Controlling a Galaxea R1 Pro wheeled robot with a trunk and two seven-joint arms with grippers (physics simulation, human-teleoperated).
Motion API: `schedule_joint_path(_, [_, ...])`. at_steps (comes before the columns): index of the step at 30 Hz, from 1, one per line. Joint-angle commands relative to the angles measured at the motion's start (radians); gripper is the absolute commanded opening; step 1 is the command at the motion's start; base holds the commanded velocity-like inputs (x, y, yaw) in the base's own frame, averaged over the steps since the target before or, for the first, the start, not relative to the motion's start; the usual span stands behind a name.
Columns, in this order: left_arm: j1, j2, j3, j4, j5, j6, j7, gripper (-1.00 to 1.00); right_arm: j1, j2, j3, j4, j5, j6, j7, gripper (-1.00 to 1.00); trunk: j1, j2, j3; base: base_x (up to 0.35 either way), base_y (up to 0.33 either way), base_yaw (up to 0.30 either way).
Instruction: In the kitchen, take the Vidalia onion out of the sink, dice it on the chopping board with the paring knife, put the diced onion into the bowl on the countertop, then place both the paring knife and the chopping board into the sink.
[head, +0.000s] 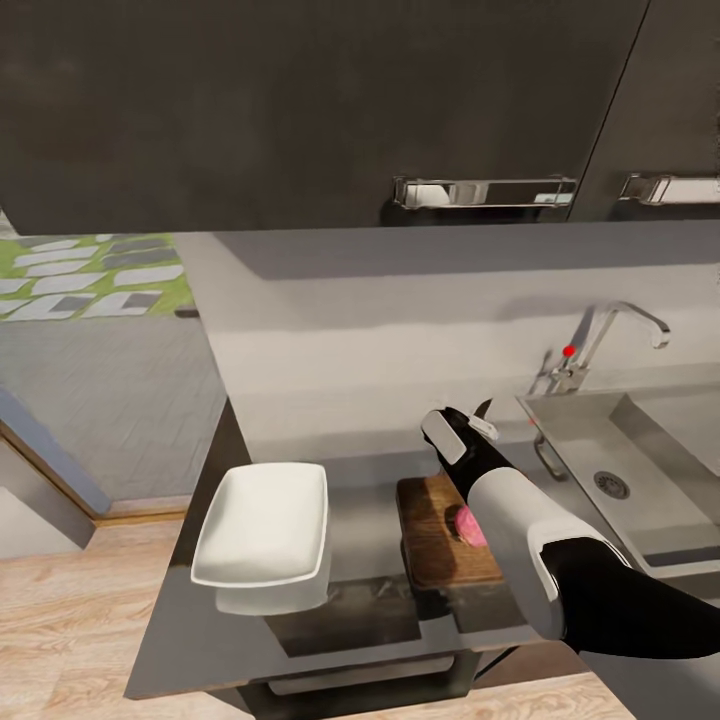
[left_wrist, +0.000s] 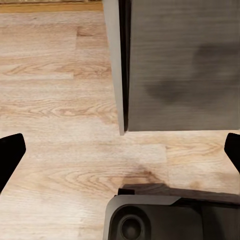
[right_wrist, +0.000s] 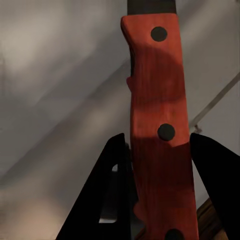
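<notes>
My right gripper (head: 468, 428) hangs above the far end of the dark brown chopping board (head: 432, 540), shut on the paring knife (head: 484, 410). In the right wrist view the knife's red handle (right_wrist: 155, 100) stands clamped between the two dark fingers (right_wrist: 112, 165). The pinkish Vidalia onion (head: 466, 526) lies on the board, partly hidden behind my forearm. To the board's left sits the white squarish bowl (head: 262, 525) on the grey countertop (head: 365, 520). The sink (head: 590, 440) lies to the right, empty. My left gripper (left_wrist: 120, 150) is open over the wood floor.
The chrome tap (head: 605, 335) with its red knob (head: 569, 351) stands behind the sink. Dark wall cabinets (head: 300, 100) hang overhead. A grey cabinet side (left_wrist: 180, 65) and my own base (left_wrist: 165, 220) show under the left arm. The worktop ends just left of the bowl.
</notes>
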Motion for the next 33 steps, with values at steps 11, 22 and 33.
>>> schedule_joint_path(11, [0.0, 0.0, -0.002, 0.0, 0.005, -0.001, 0.002, 1.0, -0.001, 0.0, 0.007, -0.064, 0.005, 0.012, -0.01, -1.0, 0.001, -0.002, 0.016, 0.0, 0.0, 0.0])
schedule_joint_path(22, [0.0, 0.0, -0.002, 0.0, 0.005, -0.001, 0.002, 1.0, -0.001, -0.006, 0.008, -0.165, 0.01, 0.044, -0.016, -1.0, 0.001, -0.002, 0.033, 0.0, 0.0, 0.0])
schedule_joint_path(33, [-0.001, 0.0, -0.002, 0.016, 0.004, -0.001, 0.002, 1.0, -0.001, -0.013, 0.008, -0.284, 0.086, 0.138, -0.023, -1.0, 0.001, -0.002, 0.051, -0.079, 0.0, 0.0])
